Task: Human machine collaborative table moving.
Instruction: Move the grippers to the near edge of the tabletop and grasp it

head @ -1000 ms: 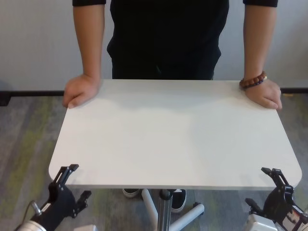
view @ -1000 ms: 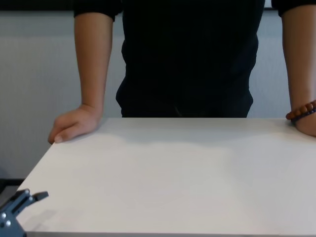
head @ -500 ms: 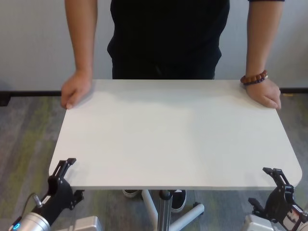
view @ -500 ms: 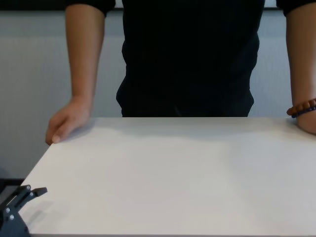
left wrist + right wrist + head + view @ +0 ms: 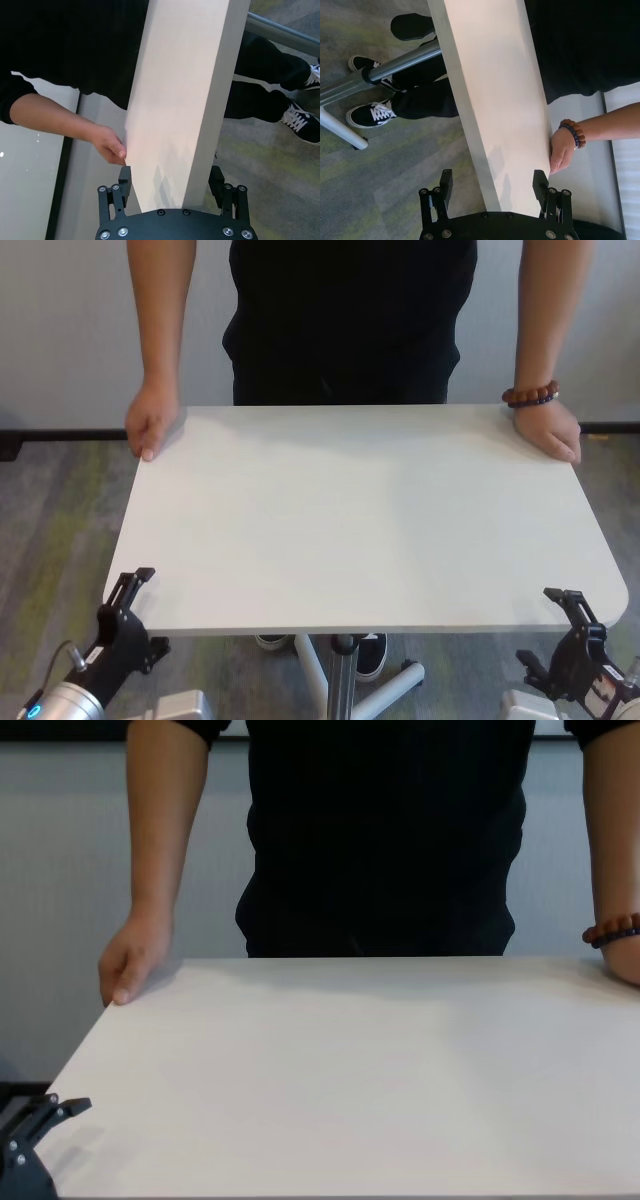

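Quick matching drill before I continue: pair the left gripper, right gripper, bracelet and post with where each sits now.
Things:
1. left gripper
2. right gripper
3. bracelet
4. post

Places:
A. under the table's middle
B. table's near left corner, fingers open astride the edge
C. wrist at the far right corner
D. table's near right corner, fingers open astride the edge

Pairs: 1-B, 2-D, 3-C, 4-A

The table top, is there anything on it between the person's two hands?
No. In the head view the table is bare white from the hand on the robot's left to the hand with the bead bracelet.
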Robot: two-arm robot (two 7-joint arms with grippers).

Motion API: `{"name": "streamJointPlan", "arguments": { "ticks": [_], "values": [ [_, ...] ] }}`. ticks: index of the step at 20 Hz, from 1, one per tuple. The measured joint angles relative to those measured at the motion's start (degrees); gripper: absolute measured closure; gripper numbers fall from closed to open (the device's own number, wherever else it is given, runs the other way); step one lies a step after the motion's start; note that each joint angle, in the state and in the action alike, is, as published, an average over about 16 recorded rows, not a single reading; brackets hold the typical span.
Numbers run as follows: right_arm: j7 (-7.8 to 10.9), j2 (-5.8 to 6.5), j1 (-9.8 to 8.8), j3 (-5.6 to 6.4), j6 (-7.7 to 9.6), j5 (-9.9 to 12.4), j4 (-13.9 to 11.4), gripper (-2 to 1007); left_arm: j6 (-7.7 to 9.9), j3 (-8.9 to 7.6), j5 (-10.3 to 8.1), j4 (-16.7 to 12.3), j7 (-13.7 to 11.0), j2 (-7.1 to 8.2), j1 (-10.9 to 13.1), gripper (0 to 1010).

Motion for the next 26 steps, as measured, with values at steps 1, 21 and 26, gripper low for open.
{"name": "streamJointPlan", "arguments": {
  "ticks": [1, 21, 26],
  "values": [
    [0.00, -0.15, 0.10, -0.05, -0.02, -0.35, 0.19, 0, 0.06, -0.04, 0.39, 0.04, 0.22, -0.09, 0.04, 8],
    [-0.10, -3.76, 3.01, -1.74, 2.88, -10.33, 4.46, 0, 0.80, -0.84, 5.29, 0.33, 1.93, -1.37, 0.78, 8],
    [0.25, -4.81, 4.58, -2.71, 3.80, -13.60, 6.07, 0, 0.89, -1.07, 5.38, 0.27, 1.71, -1.56, 0.86, 8]
  ]
}}
